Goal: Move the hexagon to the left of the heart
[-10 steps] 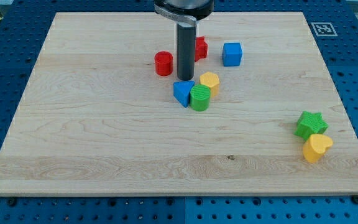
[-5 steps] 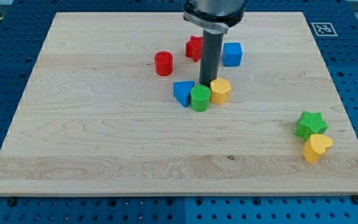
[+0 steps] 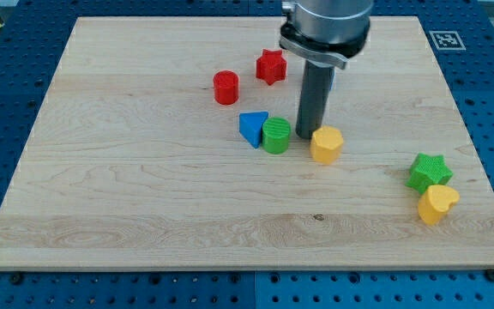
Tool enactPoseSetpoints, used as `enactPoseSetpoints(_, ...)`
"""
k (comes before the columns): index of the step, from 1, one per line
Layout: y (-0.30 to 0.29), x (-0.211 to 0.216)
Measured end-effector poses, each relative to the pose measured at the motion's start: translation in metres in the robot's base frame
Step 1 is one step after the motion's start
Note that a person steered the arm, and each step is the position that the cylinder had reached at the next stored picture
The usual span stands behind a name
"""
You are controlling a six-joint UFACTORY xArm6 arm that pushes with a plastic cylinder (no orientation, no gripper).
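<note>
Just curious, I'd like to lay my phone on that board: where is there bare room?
Free: the view's left, beyond the red cylinder, and along the bottom. Crowded: around my tip, between green cylinder and yellow hexagon.

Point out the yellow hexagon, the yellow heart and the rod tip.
yellow hexagon [image 3: 326,144]: camera view, centre of its top face.
yellow heart [image 3: 438,203]: camera view, middle of its top face.
my tip [image 3: 308,136]: camera view, rod's lower end, beside the hexagon's left.

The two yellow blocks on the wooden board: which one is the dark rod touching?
The yellow hexagon block near the board's middle. My tip sits right at its left edge; the yellow heart block lies far off at the view's right.
</note>
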State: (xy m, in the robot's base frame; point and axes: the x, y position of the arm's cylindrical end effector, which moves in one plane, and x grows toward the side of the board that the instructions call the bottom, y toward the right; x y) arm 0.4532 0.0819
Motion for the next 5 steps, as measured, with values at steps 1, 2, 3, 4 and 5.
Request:
enactPoseSetpoints(1,0.0006,0.0006)
enactPoseSetpoints(2,0.0006,0.0006)
enactPoseSetpoints(3,0.0006,0.0090)
enactPoseSetpoints(4,0.0006,0.0078)
enactPoseSetpoints(5,0.0059,0.0014)
